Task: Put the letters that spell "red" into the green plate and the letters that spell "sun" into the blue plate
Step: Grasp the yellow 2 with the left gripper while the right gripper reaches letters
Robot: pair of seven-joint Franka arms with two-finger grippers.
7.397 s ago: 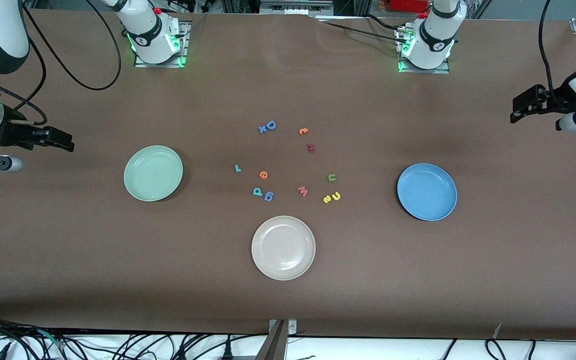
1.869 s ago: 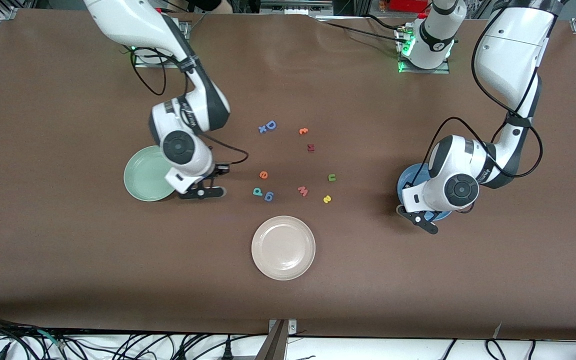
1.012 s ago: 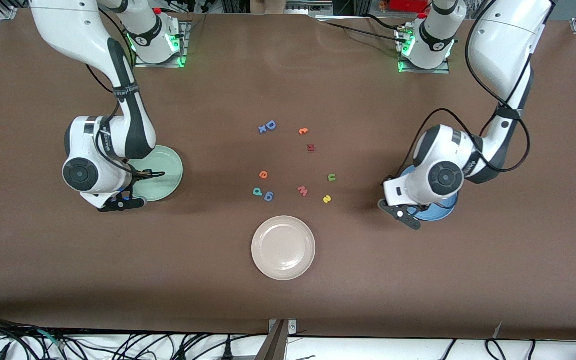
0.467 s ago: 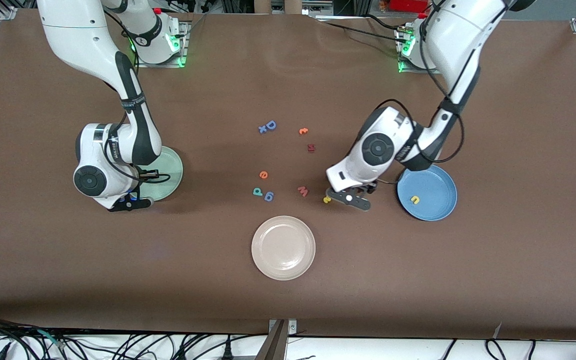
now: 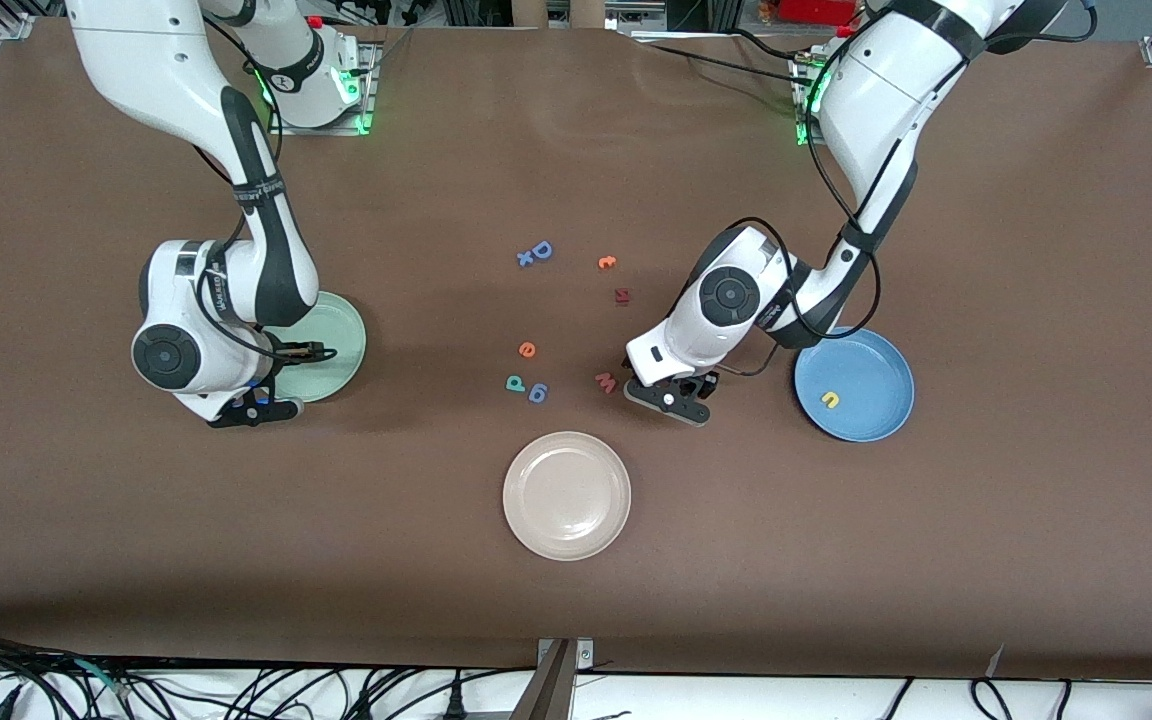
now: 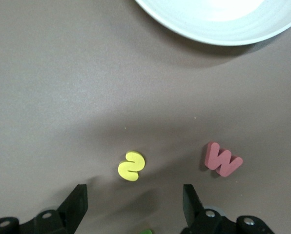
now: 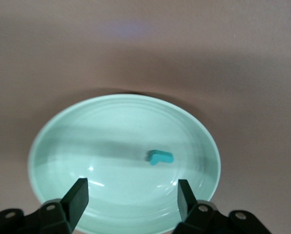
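left pincer (image 6: 131, 207) low, fingers spread, right pincer (image 7: 131, 202) likewise

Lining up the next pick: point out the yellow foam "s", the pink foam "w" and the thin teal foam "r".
yellow foam "s" (image 6: 131, 165), left wrist view, its middle.
pink foam "w" (image 6: 222, 160), left wrist view, its centre.
thin teal foam "r" (image 7: 160, 157), right wrist view, its stem.

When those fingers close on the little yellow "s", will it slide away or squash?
The yellow "s" lies flat on the table, so rolling seems unlikely. It looks like thick foam: probably light, slightly squashy. The left gripper hangs open over it.
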